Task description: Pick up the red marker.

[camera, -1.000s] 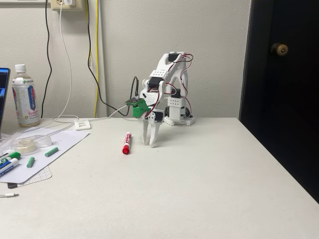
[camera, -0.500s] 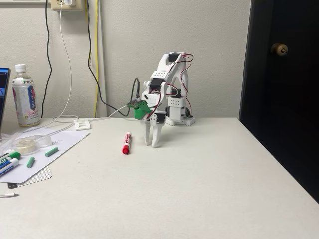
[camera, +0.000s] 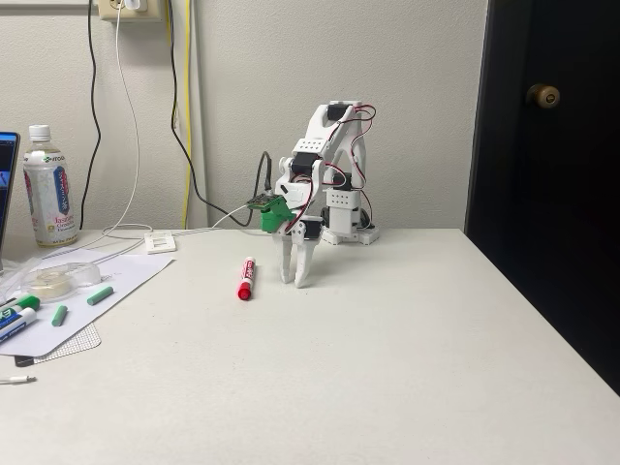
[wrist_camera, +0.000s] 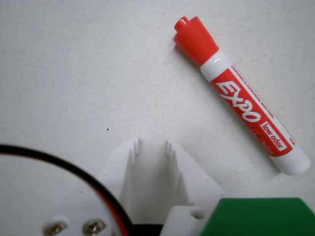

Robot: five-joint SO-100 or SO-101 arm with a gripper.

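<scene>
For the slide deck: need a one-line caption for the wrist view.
Slightly open claw above the white table, empty, with the red marker lying diagonally off to its right, untouched.

red marker [wrist_camera: 241,101], capped, flat on table [camera: 387,368]

The white two-finger gripper [camera: 296,281] points down at the pale table [camera: 387,368], its fingers a little apart, with bare table all around the tips. The short red-capped white marker [camera: 245,278] lies just beside it, not touching, with nothing between them [wrist_camera: 236,103]. The small green chalk pieces [camera: 99,295] and the clear plastic bottle [camera: 48,184] sit well apart on the left.
</scene>
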